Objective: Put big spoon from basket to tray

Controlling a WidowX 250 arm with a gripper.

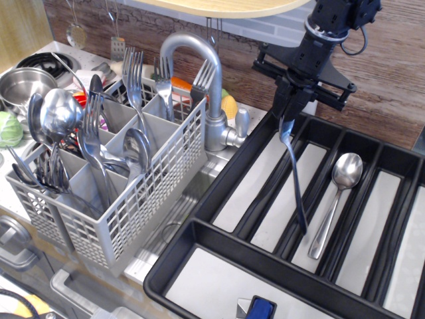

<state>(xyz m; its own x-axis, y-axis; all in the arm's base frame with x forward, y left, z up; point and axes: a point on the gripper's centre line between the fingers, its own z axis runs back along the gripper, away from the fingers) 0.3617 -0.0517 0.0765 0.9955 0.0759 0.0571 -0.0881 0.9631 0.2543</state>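
Note:
My gripper [289,118] is above the far left part of the black tray [174,267] and is shut on the bowl end of the big spoon [294,174]. The spoon hangs almost upright, handle down. Its tip is low over the divider between the second and third long compartments. Another steel spoon [337,189] lies in the third compartment, bowl toward the wall. The grey mesh basket [126,222] stands to the left, holding several forks [135,73] and spoons.
A steel faucet [199,56] rises between basket and tray. A round-bowled ladle-like spoon [60,111] stands in the basket's left side. A steel pot [20,85] and a green vegetable [8,129] sit at far left. A small blue object [260,308] lies in the tray's wide front compartment.

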